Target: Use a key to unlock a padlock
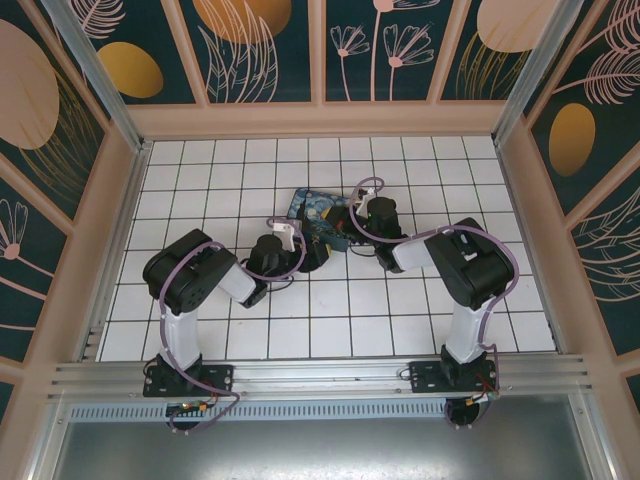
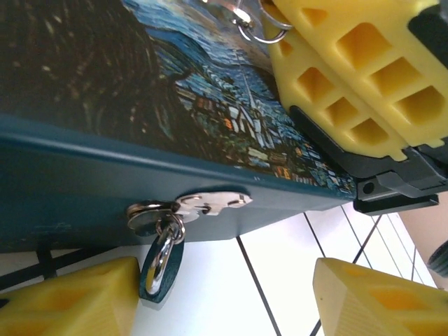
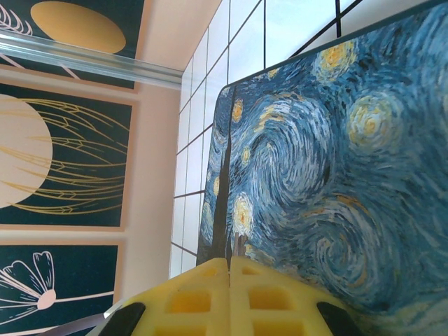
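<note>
Top external view: the white tiled desk (image 1: 200, 330) carries the swirl-painted box (image 1: 308, 208), with both arms reaching to it. Right hand (image 3: 229, 283) is closed, fingertips pressed together at the lid. Left hand (image 2: 224, 290) stands open; the padlock (image 2: 159, 269) hangs from the box's hasp (image 2: 210, 203) between its fingers.

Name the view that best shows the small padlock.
Left wrist: the small metal padlock hangs close-up from a silver hasp. In the top view it is too small to tell; the right wrist faces the swirl-painted box lid.
</note>
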Controlling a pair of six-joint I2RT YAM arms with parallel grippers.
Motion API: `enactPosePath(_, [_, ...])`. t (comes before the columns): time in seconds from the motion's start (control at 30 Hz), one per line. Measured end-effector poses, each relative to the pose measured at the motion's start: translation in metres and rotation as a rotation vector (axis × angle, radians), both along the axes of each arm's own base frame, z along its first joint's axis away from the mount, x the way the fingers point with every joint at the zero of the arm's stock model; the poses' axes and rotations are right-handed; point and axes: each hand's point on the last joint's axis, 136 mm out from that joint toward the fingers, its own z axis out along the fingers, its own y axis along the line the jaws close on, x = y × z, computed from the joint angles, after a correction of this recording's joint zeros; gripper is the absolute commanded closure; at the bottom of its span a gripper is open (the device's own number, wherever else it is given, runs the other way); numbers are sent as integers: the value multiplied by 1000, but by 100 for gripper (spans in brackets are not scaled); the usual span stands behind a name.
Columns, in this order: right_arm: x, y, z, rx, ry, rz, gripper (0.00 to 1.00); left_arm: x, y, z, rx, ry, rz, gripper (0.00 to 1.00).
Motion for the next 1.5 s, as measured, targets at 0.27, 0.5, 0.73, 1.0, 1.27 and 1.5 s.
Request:
enactPosePath(0.27, [0, 0, 0, 0, 1, 0, 100, 4, 3, -7, 30, 14, 28, 53])
enactPosePath(0.5, [0, 0, 0, 2, 3, -1, 100, 8, 4, -14, 52, 24, 41, 67])
enactPosePath(0.73, [0, 0, 0, 2, 3, -1, 100, 10, 2, -18, 71, 36, 38, 83])
enactPosePath(1.0, [2, 1, 1, -3, 9, 1, 100, 12, -2, -17, 73, 40, 20, 100])
enactPosePath(1.27, [-1, 0, 19, -29, 1, 8, 100, 8, -2, -14, 52, 84, -5, 100])
enactPosePath(1.5, [-30, -14, 92, 21, -165, 10, 100, 1, -1, -5, 36, 131, -31, 100])
